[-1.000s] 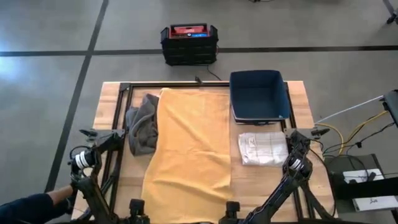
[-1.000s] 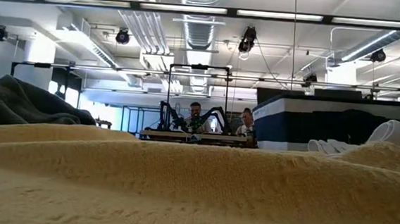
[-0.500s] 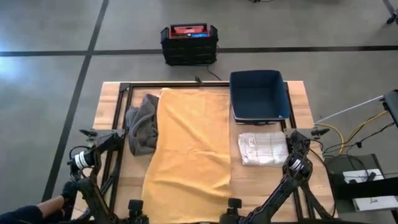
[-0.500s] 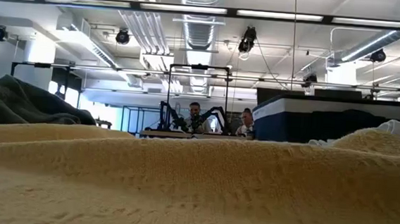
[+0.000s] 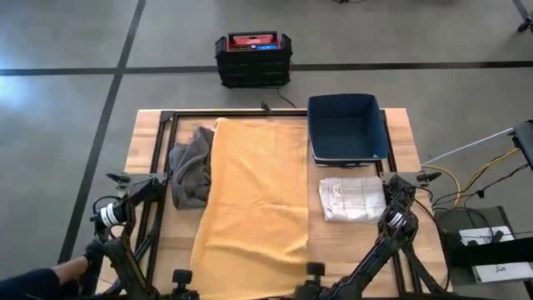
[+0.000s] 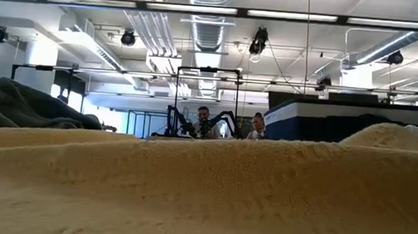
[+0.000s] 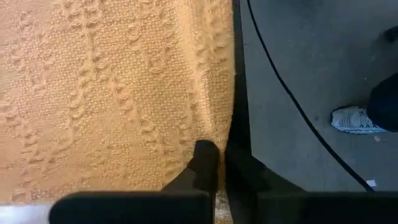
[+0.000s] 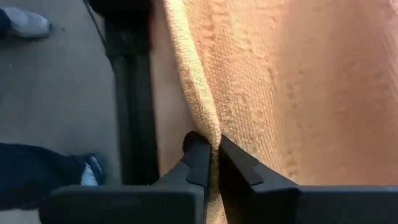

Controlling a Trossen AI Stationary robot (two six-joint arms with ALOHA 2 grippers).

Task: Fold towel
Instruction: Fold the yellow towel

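High view: one yellow towel [image 5: 256, 196] lies flat down the tabletop [image 5: 358, 242], between one grey cloth [image 5: 191, 171] and one folded white cloth [image 5: 351, 198], beside one blue bin [image 5: 348, 127]. Wrist views: the left tool [image 7: 216, 163] and right tool [image 8: 213, 157] each pinch a near corner of the towel. It looks soft, limp and light, so corners are the right hold.
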